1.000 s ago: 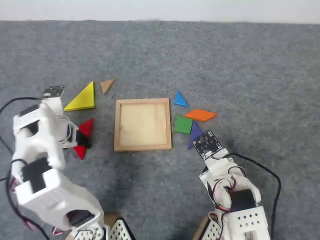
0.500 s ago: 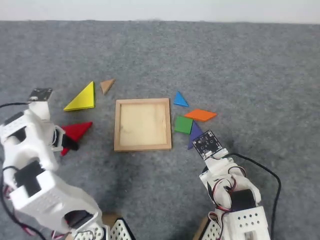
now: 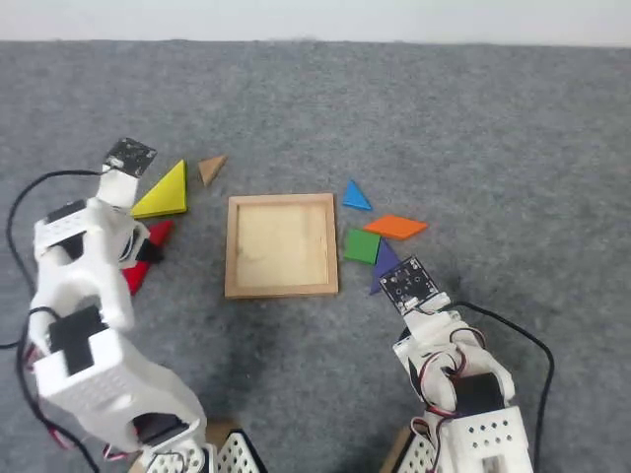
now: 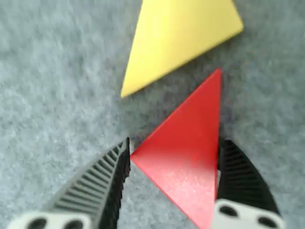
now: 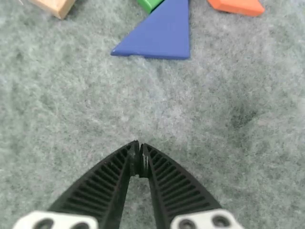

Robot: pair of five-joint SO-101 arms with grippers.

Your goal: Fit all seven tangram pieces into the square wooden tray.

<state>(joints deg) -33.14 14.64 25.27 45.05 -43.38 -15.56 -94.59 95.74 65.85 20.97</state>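
Left gripper (image 4: 174,153) is clamped on the red triangle (image 4: 190,143), seen left of centre in the high view, just below the yellow triangle (image 3: 166,192). A tan triangle (image 3: 209,168) is placed right of the yellow one. The square wooden tray (image 3: 281,200) is located mid-frame. The blue triangle (image 3: 356,196), orange parallelogram (image 3: 395,227), green square (image 3: 362,245) and purple triangle (image 3: 385,263) are clustered right of it. Right gripper (image 5: 139,157) is pressed together on nothing, over carpet at lower right, near the purple triangle.
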